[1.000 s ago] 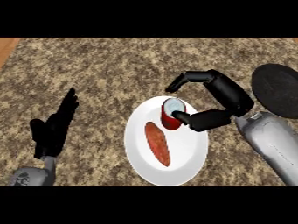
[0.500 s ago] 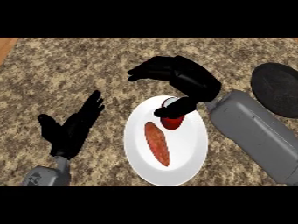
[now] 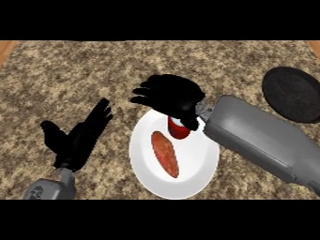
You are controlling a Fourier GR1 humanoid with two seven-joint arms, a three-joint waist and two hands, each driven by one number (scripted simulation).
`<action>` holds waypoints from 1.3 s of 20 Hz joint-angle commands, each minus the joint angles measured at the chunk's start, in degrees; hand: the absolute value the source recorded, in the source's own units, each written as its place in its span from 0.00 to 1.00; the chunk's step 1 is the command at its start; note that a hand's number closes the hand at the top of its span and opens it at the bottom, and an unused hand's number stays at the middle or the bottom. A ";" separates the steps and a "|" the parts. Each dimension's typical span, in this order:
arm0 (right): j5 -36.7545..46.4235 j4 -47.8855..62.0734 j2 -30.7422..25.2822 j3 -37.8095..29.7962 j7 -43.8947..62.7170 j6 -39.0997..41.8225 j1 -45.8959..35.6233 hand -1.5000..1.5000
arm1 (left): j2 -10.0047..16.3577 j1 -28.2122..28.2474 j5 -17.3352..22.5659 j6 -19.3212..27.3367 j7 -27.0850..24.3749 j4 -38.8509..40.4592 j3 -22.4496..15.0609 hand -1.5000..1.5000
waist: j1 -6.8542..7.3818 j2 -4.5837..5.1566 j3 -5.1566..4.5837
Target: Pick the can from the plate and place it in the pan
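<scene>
Speckled stone counter (image 3: 65, 75): white plate (image 3: 190, 180) near centre, black pan (image 3: 297, 93) far right.

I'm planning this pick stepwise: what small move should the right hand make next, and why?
Probably take hold of the red can with the black right hand before any lift. The hand covers the can's top, but whether it grips cannot be seen. The can sits on the round white plate, with the round black pan away to the right.
</scene>
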 commanded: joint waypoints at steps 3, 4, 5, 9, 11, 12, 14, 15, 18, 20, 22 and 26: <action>8.51 -1.44 7.79 9.90 18.56 14.95 -4.60 0.00 | -1.26 0.01 -1.52 2.03 0.21 -1.42 -0.85 0.50 | -0.72 -0.10 0.12; 6.25 -0.34 9.05 8.45 20.12 21.44 -7.65 0.00 | -0.52 -0.72 -0.23 1.32 1.63 -1.30 0.21 0.50 | -0.56 -0.06 0.08; 7.96 -0.73 9.68 11.58 22.70 22.96 -5.45 0.00 | -1.78 0.88 -0.62 1.26 -0.41 -1.08 -0.83 0.50 | -0.98 -0.09 0.08; 7.71 -3.48 14.73 13.22 31.95 33.40 -2.39 0.00 | -0.61 -1.47 0.78 1.31 2.91 -1.05 1.39 0.50 | -1.74 0.26 0.22; 7.55 -4.42 18.07 12.06 37.97 37.45 0.20 0.00 | -0.75 2.01 -0.98 1.16 -1.12 -1.45 0.75 0.50 | -1.32 0.35 0.23; 8.10 -6.46 17.43 11.84 40.31 39.33 1.42 0.00 | 0.51 3.17 -0.24 -0.43 -0.89 -2.32 1.09 0.50 | -1.34 0.33 0.25; 9.77 -8.20 15.84 10.77 40.96 38.33 6.52 0.00 | -0.77 1.19 -0.91 1.61 2.53 -4.99 0.41 0.50 | -1.10 0.61 0.30; 11.07 -8.79 16.90 9.68 41.68 37.69 8.05 0.00 | -0.65 1.06 -0.41 0.76 2.66 -4.01 1.09 0.50 | -0.95 0.72 0.30; 15.61 -7.01 17.79 11.85 41.65 35.62 10.58 0.00 | -1.81 1.47 -1.85 -0.08 -0.10 -1.71 0.36 0.50 | -0.77 0.88 0.28; 16.75 -8.91 17.70 9.70 41.49 38.30 11.51 0.00 | -2.44 3.94 -3.01 1.51 2.06 -5.64 -1.01 0.50 | -0.58 0.80 0.30; 20.43 -5.45 14.87 10.84 37.24 33.09 10.25 0.00 | -0.36 1.70 -0.76 -1.80 0.67 -2.43 2.63 0.50 | -0.47 0.96 0.29; 24.72 -8.04 14.04 12.45 37.15 35.82 9.22 0.00 | -1.14 1.55 -1.25 -1.35 3.22 -5.09 1.47 0.50 | -0.49 0.86 0.30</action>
